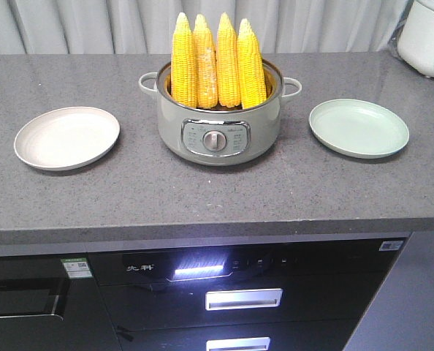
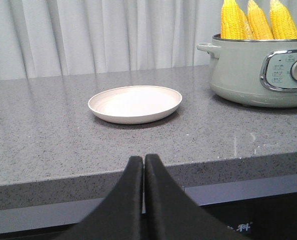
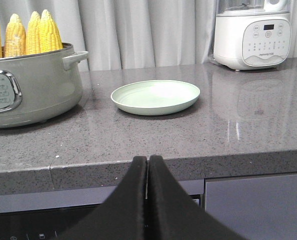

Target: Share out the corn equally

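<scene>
corn [image 1: 217,62]: I see four yellow cobs, all upright, tapered tips up, packed side by side in the cooker pot. From the left wrist view I catch three tips [image 2: 259,20], and from the right wrist view the tops [image 3: 32,32].
paler cob [image 1: 205,69]: second from my left in the row, with whitish patches down its length.
cooker pot [image 1: 217,124]: grey-green electric pot in the middle of the bench. The dial and button panel face me, and there is a loop handle on each side.
beige plate [image 1: 66,137]: flat on the bench, left of the pot and apart from it. It is straight ahead of the left wrist camera [image 2: 135,103].
green plate [image 1: 359,128]: flat on the bench, right of the pot and apart from it. It is straight ahead of the right wrist camera [image 3: 155,96].
left tool [image 2: 144,159]: black fingers pressed together with nothing between them. It hovers in front of the bench edge, aimed at the beige plate.
right tool [image 3: 148,160]: same state, fingers closed on nothing. It sits in front of the bench edge, aimed at the green plate.
bench [image 1: 202,197]: dark grey speckled stone with a pale curtain [image 2: 88,35] behind it.
white blender [image 3: 252,35]: at the back of the bench, beyond the green plate, well apart from the pot.
below bench: black appliance front [image 1: 231,292], with a lit strip and drawer handles.
</scene>
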Tool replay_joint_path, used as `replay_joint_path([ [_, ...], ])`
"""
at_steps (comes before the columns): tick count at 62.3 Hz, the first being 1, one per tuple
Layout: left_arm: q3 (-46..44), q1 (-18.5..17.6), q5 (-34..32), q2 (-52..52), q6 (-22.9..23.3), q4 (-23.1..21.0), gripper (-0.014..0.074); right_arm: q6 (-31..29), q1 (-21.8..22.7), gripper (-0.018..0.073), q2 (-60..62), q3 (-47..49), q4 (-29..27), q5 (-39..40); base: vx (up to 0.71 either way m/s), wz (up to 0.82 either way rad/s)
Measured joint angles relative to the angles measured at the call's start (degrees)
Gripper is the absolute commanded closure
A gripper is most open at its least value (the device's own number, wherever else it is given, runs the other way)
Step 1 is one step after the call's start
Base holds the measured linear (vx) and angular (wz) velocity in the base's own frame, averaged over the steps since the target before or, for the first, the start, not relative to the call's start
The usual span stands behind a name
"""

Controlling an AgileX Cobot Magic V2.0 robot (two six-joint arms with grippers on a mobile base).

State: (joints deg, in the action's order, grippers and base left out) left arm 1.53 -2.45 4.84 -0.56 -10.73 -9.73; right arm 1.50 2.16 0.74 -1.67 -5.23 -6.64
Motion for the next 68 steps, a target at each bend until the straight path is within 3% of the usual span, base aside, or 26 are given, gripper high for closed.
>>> replay_joint_path([
  [68, 0.0, 0.0, 0.0, 0.0, 0.0, 0.0, 0.0603, 0.0, 0.0, 0.0561, 0.0, 0.0, 0.0, 0.0, 0.06, 0.0],
])
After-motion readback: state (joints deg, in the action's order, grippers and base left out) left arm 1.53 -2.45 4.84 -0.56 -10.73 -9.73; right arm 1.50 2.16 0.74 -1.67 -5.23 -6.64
